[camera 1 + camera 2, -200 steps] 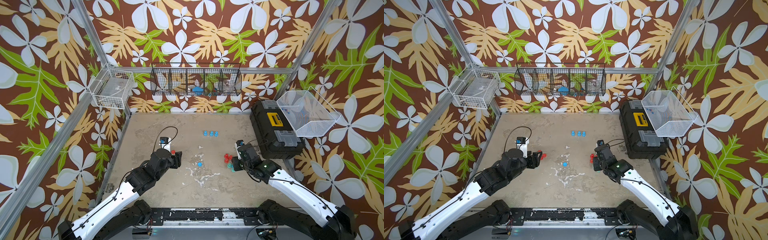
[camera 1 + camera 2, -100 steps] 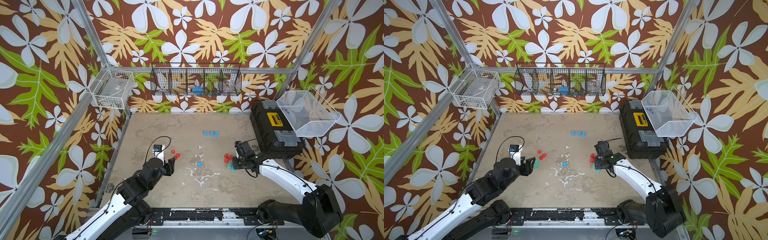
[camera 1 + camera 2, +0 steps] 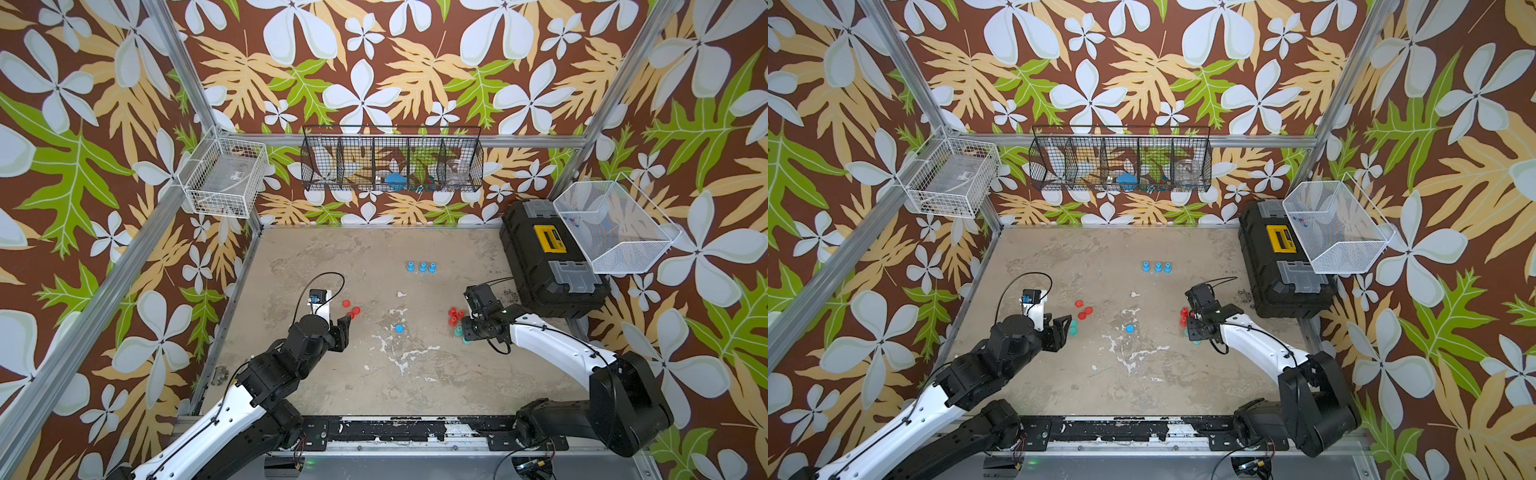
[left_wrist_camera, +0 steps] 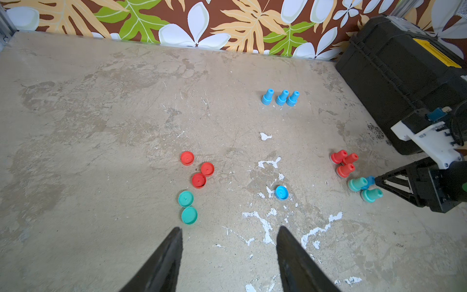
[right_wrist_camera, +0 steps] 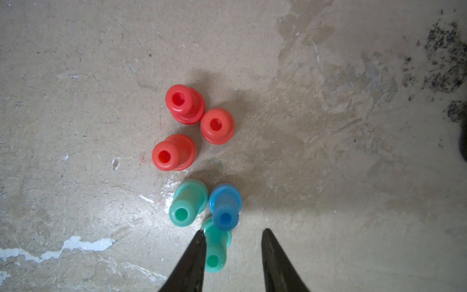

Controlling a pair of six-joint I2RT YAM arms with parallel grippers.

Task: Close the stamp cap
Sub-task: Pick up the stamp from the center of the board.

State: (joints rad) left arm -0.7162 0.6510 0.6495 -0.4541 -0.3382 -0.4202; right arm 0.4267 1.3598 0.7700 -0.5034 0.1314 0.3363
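Straddling upright teal stamp (image 5: 214,252), lower centre of right wrist view, with right fingers (image 5: 232,230) narrowly parted, close against one tip, nothing gripped. Holding left fingers (image 4: 230,228) wide, empty, well above the level of nearest teal cap (image 4: 189,215), lower left of centre in left wrist view.

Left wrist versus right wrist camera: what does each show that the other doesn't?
Only the left wrist view: three red caps, two teal caps and one blue cap, plus a row of three blue stamps and the black toolbox.
Only the right wrist view: how the right gripper stands, jaws apart, the nearest teal stamp between them, close to one; contact is unclear.
Both: the cluster of three red stamps, two teal stamps and a lone blue stamp.
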